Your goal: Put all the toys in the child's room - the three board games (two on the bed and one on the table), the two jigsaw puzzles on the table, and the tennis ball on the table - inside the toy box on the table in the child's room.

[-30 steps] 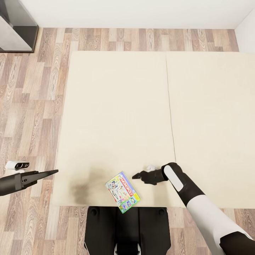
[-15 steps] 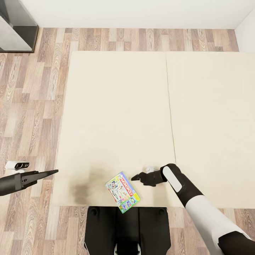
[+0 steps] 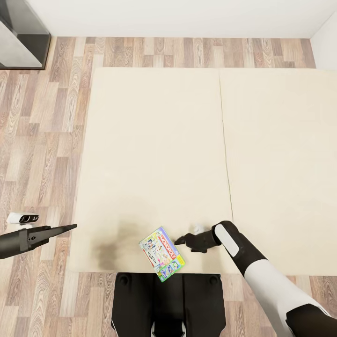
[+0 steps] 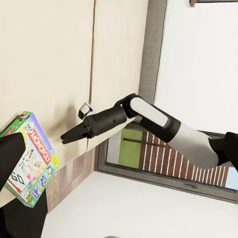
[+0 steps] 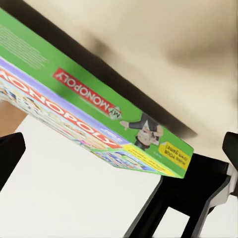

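One of the board games, a white Monopoly box [image 3: 162, 253] with a colourful border, lies flat near the front edge of the beige bed [image 3: 154, 140]. My right gripper [image 3: 177, 241] hovers low just right of the box's upper corner, open. In the right wrist view the box's green side [image 5: 99, 104] looms close between the spread fingers [image 5: 10, 153]. My left gripper [image 3: 71, 227] hangs over the floor left of the bed, open and holding nothing. From the left wrist view I see the box [image 4: 30, 161] and the right gripper [image 4: 69, 138] beside it.
Wood-plank floor [image 3: 42, 131] runs along the bed's left side and far end. A dark cabinet [image 3: 21, 37] stands at the far left by the white wall. A seam [image 3: 226, 140] splits the mattress. My own dark base [image 3: 168, 304] sits against the bed's front edge.
My right gripper has dropped slightly toward the bed's front edge, closer to the Monopoly box's corner. The box and the left arm have not moved.
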Motion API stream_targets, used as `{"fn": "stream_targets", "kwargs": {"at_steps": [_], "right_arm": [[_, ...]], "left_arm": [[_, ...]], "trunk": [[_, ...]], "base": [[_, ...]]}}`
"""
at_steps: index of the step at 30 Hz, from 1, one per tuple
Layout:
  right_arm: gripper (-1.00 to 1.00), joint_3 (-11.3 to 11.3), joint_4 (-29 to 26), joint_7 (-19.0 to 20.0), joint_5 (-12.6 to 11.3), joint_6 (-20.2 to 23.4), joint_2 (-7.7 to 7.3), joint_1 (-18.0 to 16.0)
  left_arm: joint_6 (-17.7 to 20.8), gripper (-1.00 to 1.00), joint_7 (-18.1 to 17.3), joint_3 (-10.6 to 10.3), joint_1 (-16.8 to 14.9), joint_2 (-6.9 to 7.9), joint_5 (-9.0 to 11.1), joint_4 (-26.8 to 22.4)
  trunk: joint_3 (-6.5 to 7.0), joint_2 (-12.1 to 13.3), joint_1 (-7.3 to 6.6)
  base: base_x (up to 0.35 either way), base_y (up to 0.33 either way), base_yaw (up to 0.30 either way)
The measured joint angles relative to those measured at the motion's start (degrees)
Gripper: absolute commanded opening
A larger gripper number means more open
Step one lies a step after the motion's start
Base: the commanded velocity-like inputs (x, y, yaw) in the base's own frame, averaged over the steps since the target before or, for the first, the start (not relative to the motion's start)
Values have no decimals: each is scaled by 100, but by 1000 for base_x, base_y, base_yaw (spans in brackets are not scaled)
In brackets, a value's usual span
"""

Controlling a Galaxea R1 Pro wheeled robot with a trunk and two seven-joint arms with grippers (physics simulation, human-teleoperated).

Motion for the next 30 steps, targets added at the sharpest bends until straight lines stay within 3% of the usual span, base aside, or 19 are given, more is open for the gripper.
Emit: {"fn": "stream_targets", "kwargs": {"at_steps": [17, 30], "right_arm": [[100, 10, 72, -4, 10, -1, 7, 0], [100, 25, 279, -2, 38, -34, 102, 0]], "left_arm": [[4, 100, -6, 1, 0, 0, 0, 0], [7, 100, -5, 1, -1, 0, 0, 0]], "trunk": [[0, 0, 0], [0, 0, 0]], "base": [[0, 0, 0], [0, 0, 0]]}}
